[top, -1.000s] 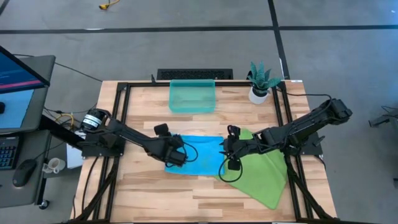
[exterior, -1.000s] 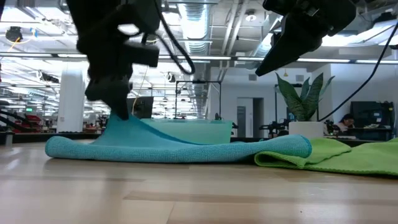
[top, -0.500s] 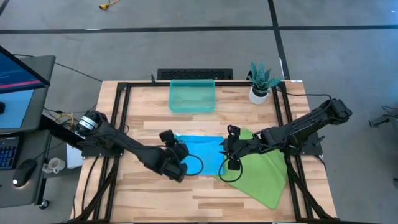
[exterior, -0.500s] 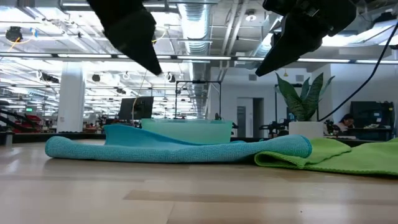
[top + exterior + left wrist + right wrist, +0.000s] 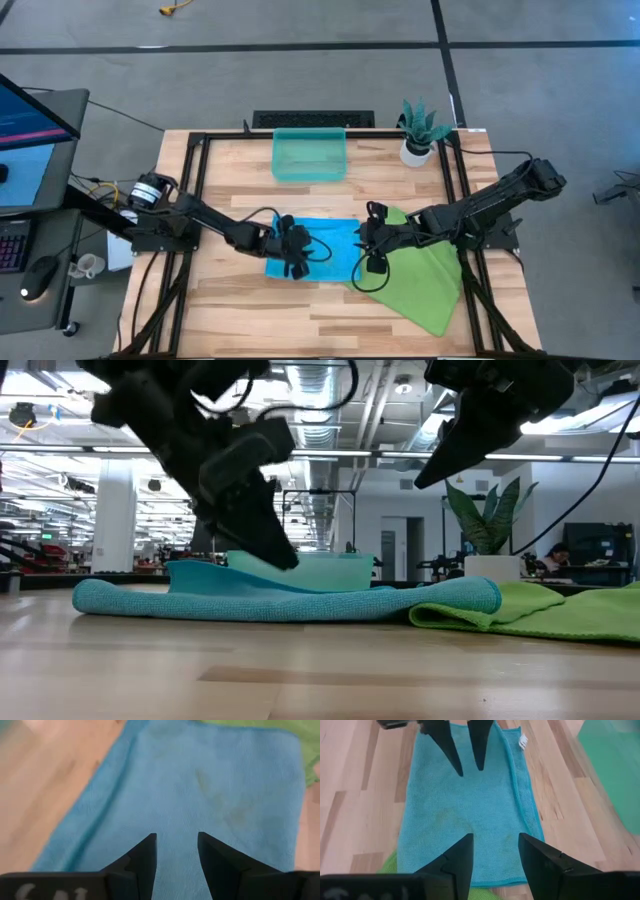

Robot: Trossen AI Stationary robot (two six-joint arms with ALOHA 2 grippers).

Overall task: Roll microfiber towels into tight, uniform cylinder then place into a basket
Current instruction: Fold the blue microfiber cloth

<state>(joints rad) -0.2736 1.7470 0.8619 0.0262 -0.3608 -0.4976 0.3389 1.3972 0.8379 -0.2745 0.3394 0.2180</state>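
The bright sky-blue microfiber towel (image 5: 318, 247) lies spread flat on the pale wooden table (image 5: 230, 310), not rolled. One long edge is folded back on itself, forming a raised ridge (image 5: 230, 572) in the low view, and a small white tag (image 5: 522, 741) shows at one corner. Faint darker smudges mark its middle.

The left gripper (image 5: 296, 256) hangs just above the end of this towel farthest from the right arm. Its two dark fingers (image 5: 142, 857) stand apart with blue cloth visible between them, and they hold nothing.

The right gripper (image 5: 366, 238) hovers over the opposite end, where the blue towel overlaps the larger lime-green microfiber towel (image 5: 425, 280). Its fingers (image 5: 460, 857) are also spread and empty (the left gripper's tips point back at it from across the cloth).

The green towel lies loosely rumpled beneath and behind the right gripper. The small rectangular translucent teal-green plastic basket (image 5: 309, 155) sits well beyond both grippers, apart from the towels, beside a white pot with a green plant (image 5: 418, 135).
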